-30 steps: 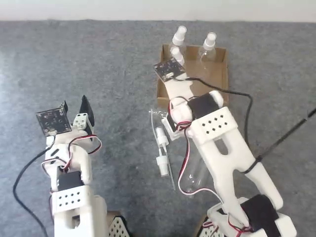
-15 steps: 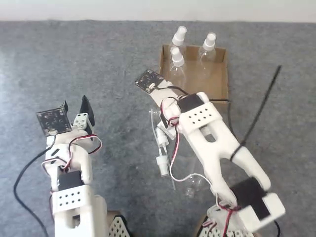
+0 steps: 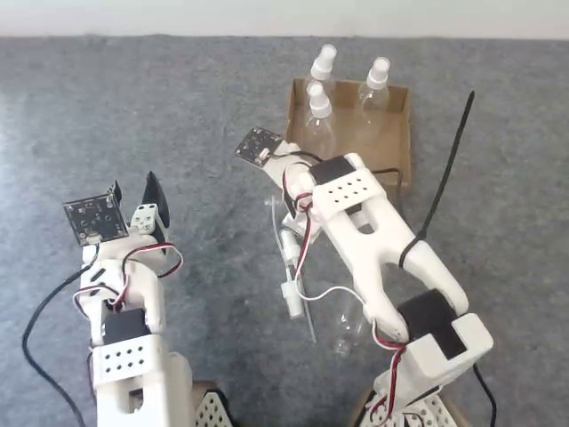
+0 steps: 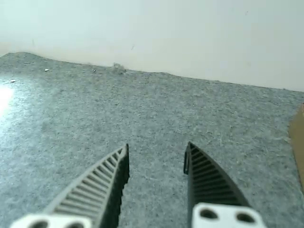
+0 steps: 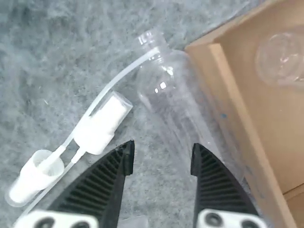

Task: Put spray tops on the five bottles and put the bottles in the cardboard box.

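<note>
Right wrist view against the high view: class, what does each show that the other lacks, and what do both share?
Right wrist view: the right gripper, open, its fingers above an uncapped bottle lying beside the cardboard box. High view: the left gripper, open over the carpet, the fitted tops of three bottles standing in the box, and another clear bottle lying by the right arm. Both: the box and two loose spray tops on the carpet.

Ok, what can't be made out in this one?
High view: the right arm covers one end of the lying bottle.
Right wrist view: the picture edge cuts off the cardboard box; the bottle inside is blurred, its top untellable.
Right wrist view: the uncapped bottle passes behind the right gripper, its far end hidden.
</note>
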